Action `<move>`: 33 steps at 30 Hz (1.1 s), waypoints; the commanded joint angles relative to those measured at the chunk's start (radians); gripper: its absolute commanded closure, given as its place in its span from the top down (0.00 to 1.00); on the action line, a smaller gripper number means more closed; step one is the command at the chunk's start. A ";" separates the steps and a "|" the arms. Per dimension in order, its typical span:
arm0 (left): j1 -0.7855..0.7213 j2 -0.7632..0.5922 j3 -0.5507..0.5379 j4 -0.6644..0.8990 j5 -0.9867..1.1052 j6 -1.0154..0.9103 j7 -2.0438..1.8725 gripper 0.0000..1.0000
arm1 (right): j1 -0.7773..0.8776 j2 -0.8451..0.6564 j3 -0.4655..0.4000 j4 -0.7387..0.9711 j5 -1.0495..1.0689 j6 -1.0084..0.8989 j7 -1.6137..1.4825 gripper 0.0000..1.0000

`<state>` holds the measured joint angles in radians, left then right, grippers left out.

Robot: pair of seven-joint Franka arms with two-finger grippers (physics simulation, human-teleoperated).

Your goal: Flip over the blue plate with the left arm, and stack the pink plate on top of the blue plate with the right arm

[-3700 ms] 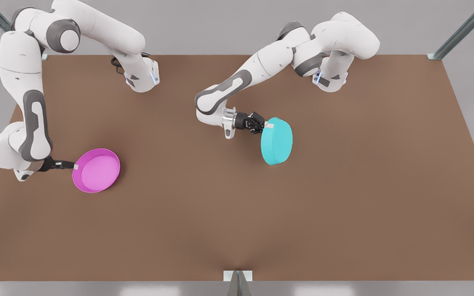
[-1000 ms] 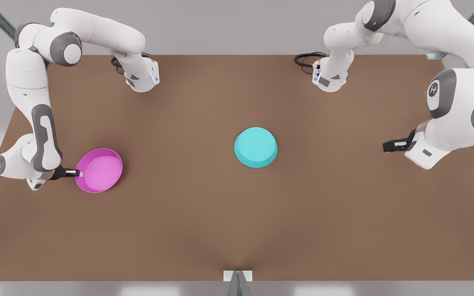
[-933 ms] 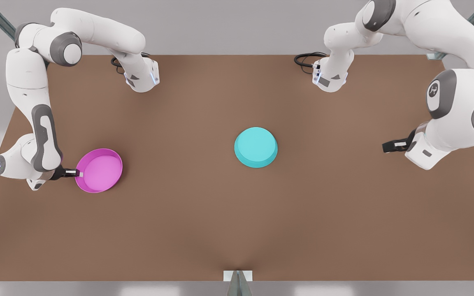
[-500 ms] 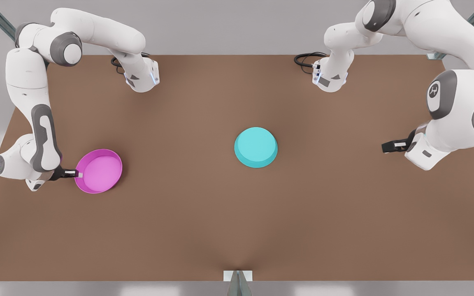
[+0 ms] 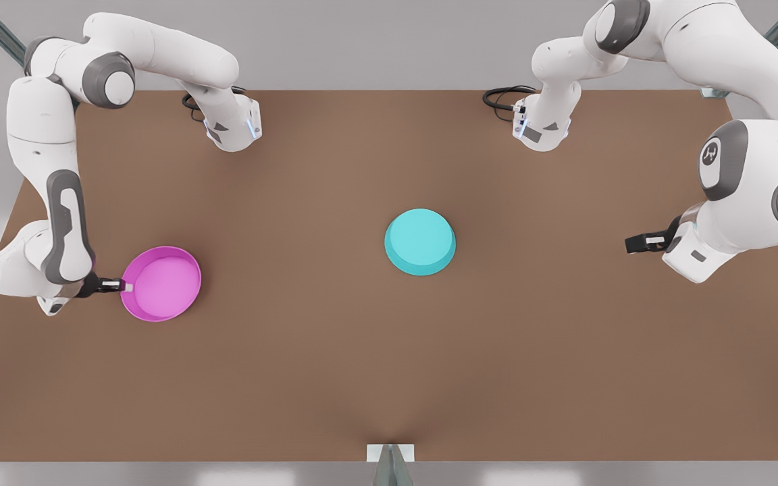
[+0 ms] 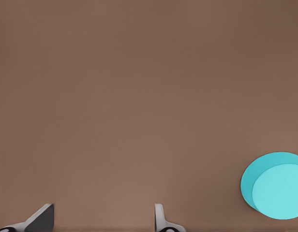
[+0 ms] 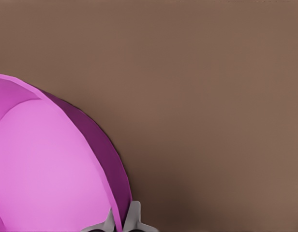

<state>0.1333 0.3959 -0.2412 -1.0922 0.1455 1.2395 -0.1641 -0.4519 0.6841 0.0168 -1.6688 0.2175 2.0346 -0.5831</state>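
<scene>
Right gripper [image 5: 121, 286]: fingers closed on the near rim of the round shallow magenta-pink plate [image 5: 161, 283], wall pinched between them. Left gripper [image 5: 632, 241]: fingers spread wide, empty, well apart from the round turquoise-cyan plate [image 5: 420, 241], lying bottom-up on the brown table [image 5: 389, 364].

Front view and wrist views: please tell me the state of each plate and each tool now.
blue plate: upside down, flat on the table, free.
pink plate: right side up, rim gripped.
right tool: shut on the pink plate's rim.
left tool: open, empty, away from the blue plate, waiting.
</scene>
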 commanded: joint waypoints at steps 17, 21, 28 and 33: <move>-0.001 0.000 0.000 0.000 0.002 0.000 0.000 1.00 | 0.024 -0.005 0.000 0.020 0.063 -0.056 0.006 0.21; -0.001 0.000 -0.001 0.000 0.002 0.000 0.000 1.00 | 0.055 -0.006 0.000 0.020 0.097 -0.079 0.003 0.21; 0.000 0.000 -0.001 0.000 0.003 0.000 0.000 1.00 | 0.173 -0.006 0.002 0.020 0.172 -0.129 0.005 0.21; 0.000 0.000 -0.001 0.000 0.003 0.000 0.002 1.00 | 0.249 -0.006 0.012 0.015 0.235 -0.131 0.012 0.21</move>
<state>0.1335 0.3959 -0.2423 -1.0922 0.1486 1.2395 -0.1626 -0.1938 0.6780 0.0316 -1.6521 0.4633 1.9025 -0.5725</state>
